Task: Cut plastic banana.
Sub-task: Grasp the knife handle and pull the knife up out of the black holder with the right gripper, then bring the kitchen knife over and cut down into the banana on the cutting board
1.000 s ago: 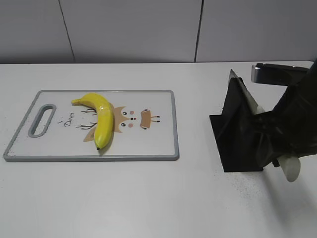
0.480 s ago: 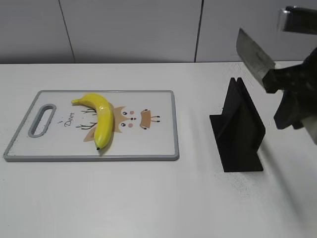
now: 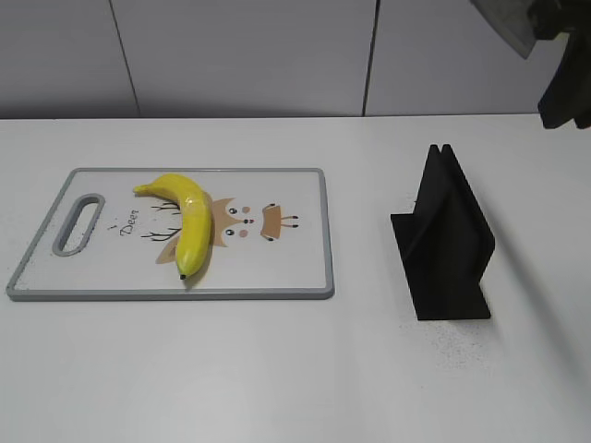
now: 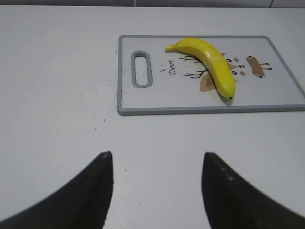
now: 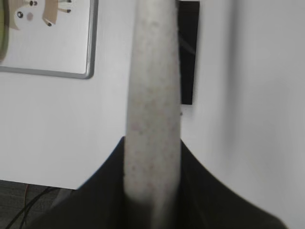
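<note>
The plastic banana (image 3: 187, 222) is glossy yellow and lies curved on the middle of the white cutting board (image 3: 277, 268). It also shows in the left wrist view (image 4: 209, 59) on the board (image 4: 190, 102). My right gripper (image 3: 557, 41) is high at the top right corner, shut on a knife; part of its grey blade (image 3: 511, 23) shows. In the right wrist view the speckled knife handle (image 5: 152, 95) runs between my right gripper's (image 5: 152, 143) fingers. My left gripper (image 4: 157, 155) is open and empty above bare table, near the board's handle end.
A black knife stand (image 3: 448, 240) stands on the table right of the board, with nothing in it; it also shows in the right wrist view (image 5: 187, 57). The board (image 5: 57, 52) has a grey rim and a handle slot (image 3: 79, 221) at its left end.
My right gripper has lifted the knife out of the black stand and carried it up to the top right corner. The banana and the board have not moved.
</note>
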### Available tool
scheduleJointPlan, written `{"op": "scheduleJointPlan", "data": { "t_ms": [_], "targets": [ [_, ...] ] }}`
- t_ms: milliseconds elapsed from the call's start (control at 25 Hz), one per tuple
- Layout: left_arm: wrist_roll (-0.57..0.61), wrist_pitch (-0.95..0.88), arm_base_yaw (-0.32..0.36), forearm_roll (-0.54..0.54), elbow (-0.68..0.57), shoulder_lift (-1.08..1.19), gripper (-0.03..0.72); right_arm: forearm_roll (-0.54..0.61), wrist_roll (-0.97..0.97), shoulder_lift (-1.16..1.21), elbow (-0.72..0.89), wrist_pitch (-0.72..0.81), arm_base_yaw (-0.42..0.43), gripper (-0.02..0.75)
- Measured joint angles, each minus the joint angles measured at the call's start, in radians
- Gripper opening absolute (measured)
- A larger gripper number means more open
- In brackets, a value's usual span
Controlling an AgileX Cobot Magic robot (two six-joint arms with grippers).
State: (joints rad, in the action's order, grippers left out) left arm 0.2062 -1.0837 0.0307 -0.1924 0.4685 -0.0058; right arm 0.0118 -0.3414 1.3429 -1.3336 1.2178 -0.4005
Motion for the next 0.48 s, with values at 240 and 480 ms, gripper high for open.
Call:
{"op": "scheduleJointPlan", "data": {
  "t_ms": [240, 480],
  "targets": [
    [0.012, 0.013, 0.000, 0.020, 0.024, 0.000, 0.580, 0.055, 0.093, 0.000, -0.006, 0.006, 0.000, 0.167],
    [0.124, 0.013, 0.000, -0.018, 0.121, 0.203, 0.580, 0.115, 0.309, 0.069, -0.027, 0.010, 0.000, 0.167]
  ]
}}
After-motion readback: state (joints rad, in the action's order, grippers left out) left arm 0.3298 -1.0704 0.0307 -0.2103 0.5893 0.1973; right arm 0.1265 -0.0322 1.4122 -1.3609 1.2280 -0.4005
